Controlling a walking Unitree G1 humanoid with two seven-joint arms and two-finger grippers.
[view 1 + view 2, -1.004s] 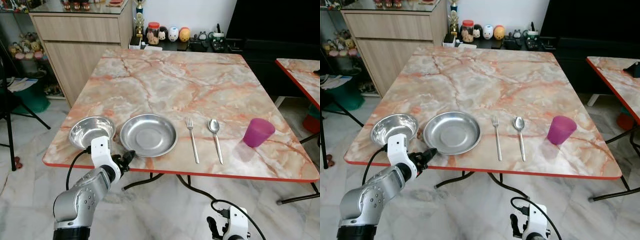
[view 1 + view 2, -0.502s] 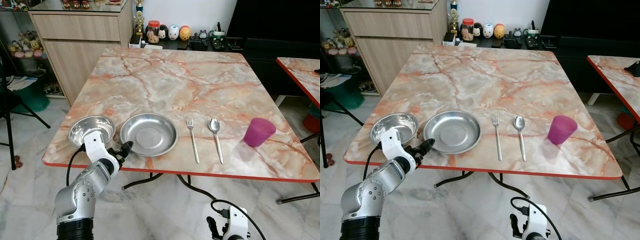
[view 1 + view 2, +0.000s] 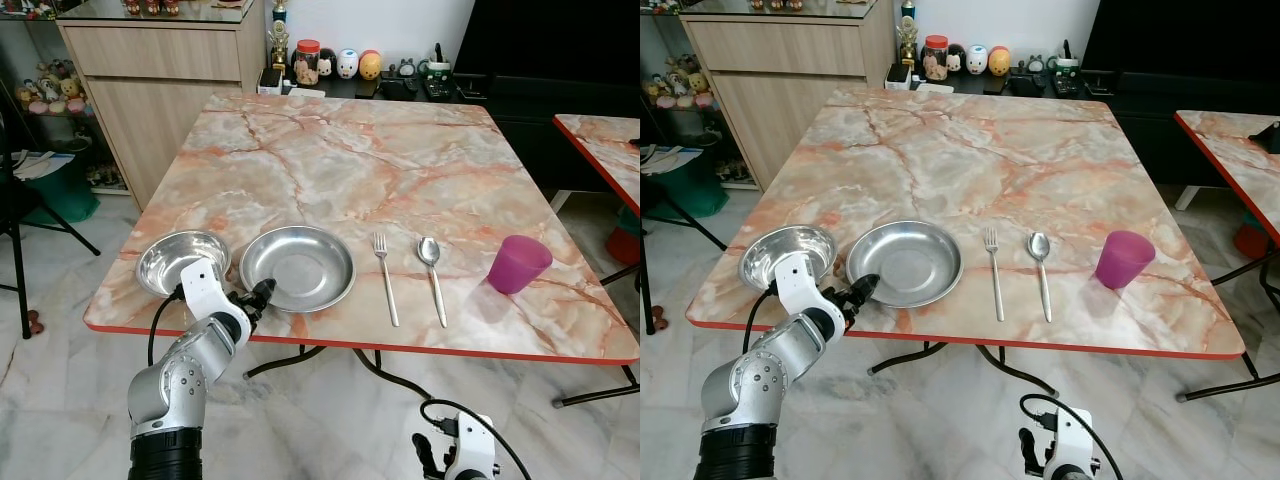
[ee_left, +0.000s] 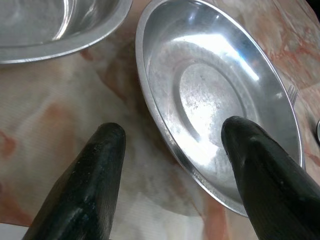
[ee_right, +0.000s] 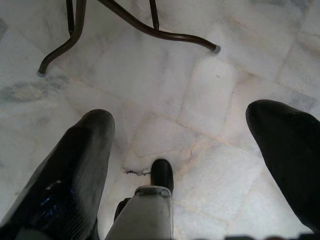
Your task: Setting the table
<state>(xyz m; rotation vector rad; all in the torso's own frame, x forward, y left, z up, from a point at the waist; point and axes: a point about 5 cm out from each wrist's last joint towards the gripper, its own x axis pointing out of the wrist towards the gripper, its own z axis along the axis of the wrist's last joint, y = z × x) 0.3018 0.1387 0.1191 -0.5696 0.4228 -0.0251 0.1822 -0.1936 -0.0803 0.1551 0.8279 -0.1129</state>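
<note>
A: What is laid out on the desk (image 3: pixel 330 160), taken from the left?

B: A steel bowl (image 3: pixel 178 260) is seen nearest the left corner, a steel plate (image 3: pixel 297 268) just beside it, then a fork (image 3: pixel 384 275), a spoon (image 3: pixel 432 275) and, well apart to the right, a purple cup (image 3: pixel 517 264). All are set in one row along the near edge.

A: Where is the left hand (image 3: pixel 258 297) placed?

B: It is held at the near-left rim of the plate. In the left wrist view its fingers (image 4: pixel 95 180) are spread wide; one is seen over the plate's inside, the other over the bare marble outside the rim. Nothing is gripped, and contact with the rim cannot be judged.

A: And the right hand (image 5: pixel 182 165)?

B: It is hung low in front of the desk, parted wide over the floor tiles, with nothing held.

A: How much is judged done?

B: Most of it: the place setting looks laid. Probably only an adjustment of the plate, or of the bowl in relation to it, is left.
</note>
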